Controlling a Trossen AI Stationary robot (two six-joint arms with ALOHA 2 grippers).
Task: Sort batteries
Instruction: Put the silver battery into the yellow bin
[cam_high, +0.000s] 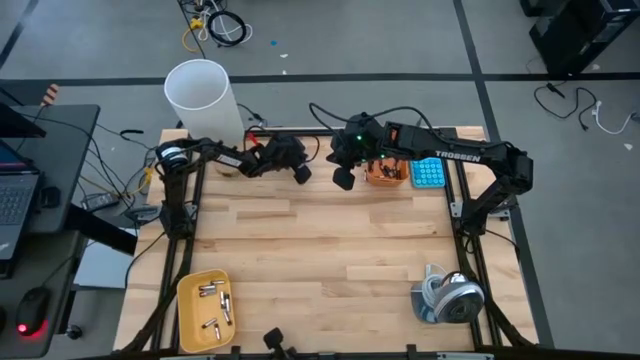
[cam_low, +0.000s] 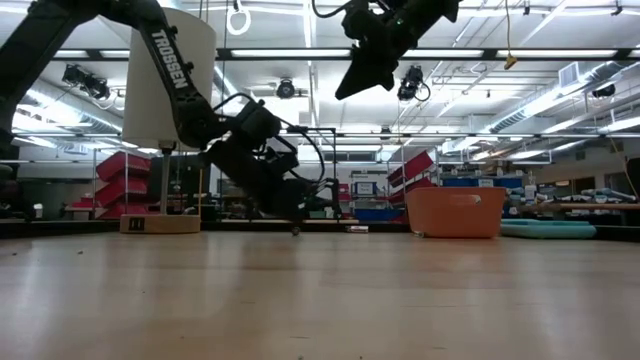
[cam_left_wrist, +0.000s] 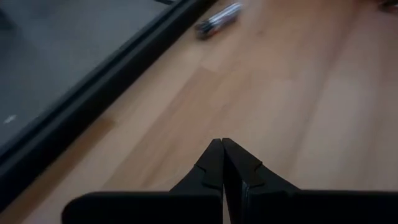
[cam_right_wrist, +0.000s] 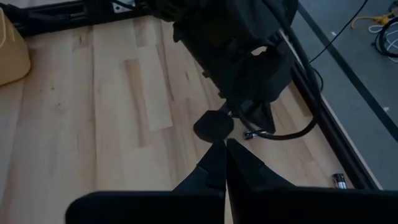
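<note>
Several batteries (cam_high: 214, 308) lie in a yellow tray (cam_high: 190, 295) at the near left. More batteries fill an orange bin (cam_high: 385, 172) at the far edge. One silvery battery (cam_left_wrist: 217, 18) lies loose on the wood by the far rail; it also shows in the right wrist view (cam_right_wrist: 339, 181). My left gripper (cam_high: 301, 173) is shut and empty, tipped down close to the table (cam_low: 296, 228), short of that battery. My right gripper (cam_high: 343, 179) is shut and empty, held high above the table (cam_low: 352, 88) between the left gripper and the bin.
A blue tray (cam_high: 427, 173) lies right of the orange bin. A tall white cylinder (cam_high: 205, 98) stands at the far left corner. A grey tape roll (cam_high: 450, 296) sits at the near right. A black rail (cam_left_wrist: 93, 99) runs along the far edge.
</note>
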